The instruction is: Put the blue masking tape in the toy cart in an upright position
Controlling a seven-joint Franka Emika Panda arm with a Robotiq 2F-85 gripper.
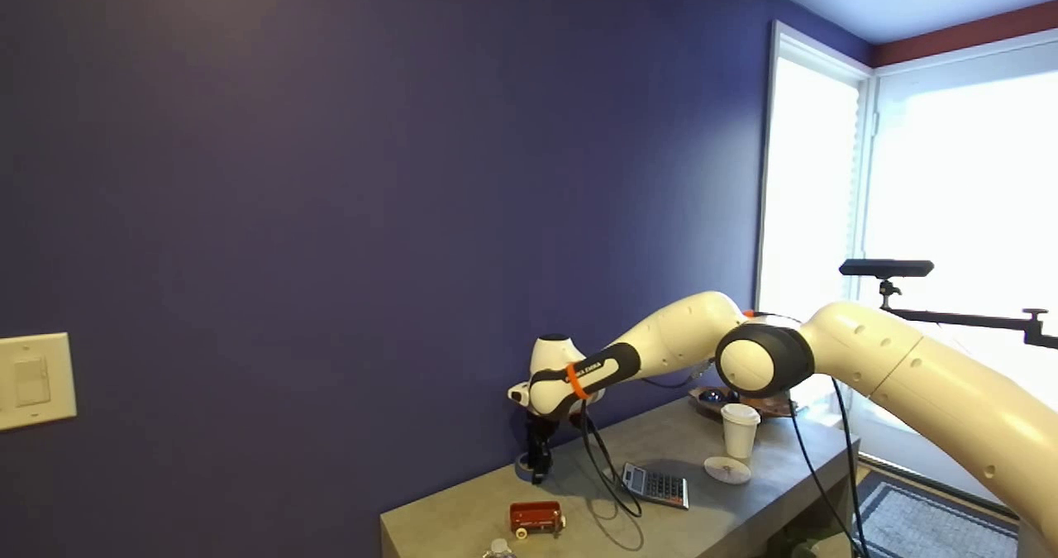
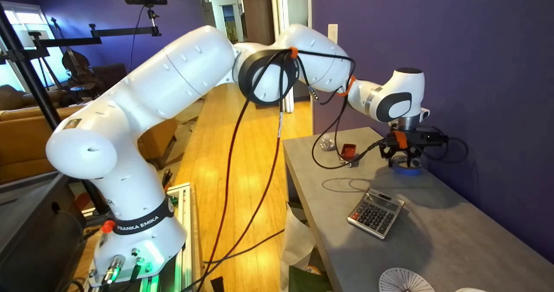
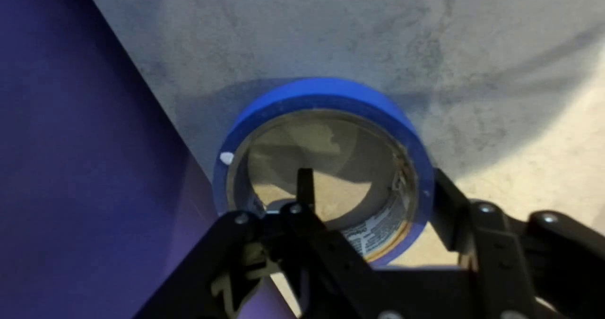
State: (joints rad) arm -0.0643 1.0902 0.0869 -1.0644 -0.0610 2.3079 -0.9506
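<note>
The blue masking tape (image 3: pixel 326 92) lies flat on the grey table, close to the purple wall. It shows in both exterior views (image 1: pixel 522 469) (image 2: pixel 407 170), partly behind my gripper. My gripper (image 3: pixel 373 186) is open and points down at the roll. In the wrist view one finger is over the roll's open centre and the other is outside its right edge; the right part of the ring lies between them. My gripper also shows in both exterior views (image 1: pixel 539 465) (image 2: pixel 399 158). The toy cart (image 1: pixel 536 515), a small red wagon (image 2: pixel 348 151), stands nearer the table's end, apart from the tape.
A calculator (image 1: pixel 657 485) (image 2: pixel 376 213) lies on the table. A white cup (image 1: pixel 740 431), a round patterned disc (image 1: pixel 727 469) and a bowl (image 1: pixel 773 409) are farther along. A small clear object (image 2: pixel 327 143) is beside the cart. The arm's black cables hang over the table near the cart.
</note>
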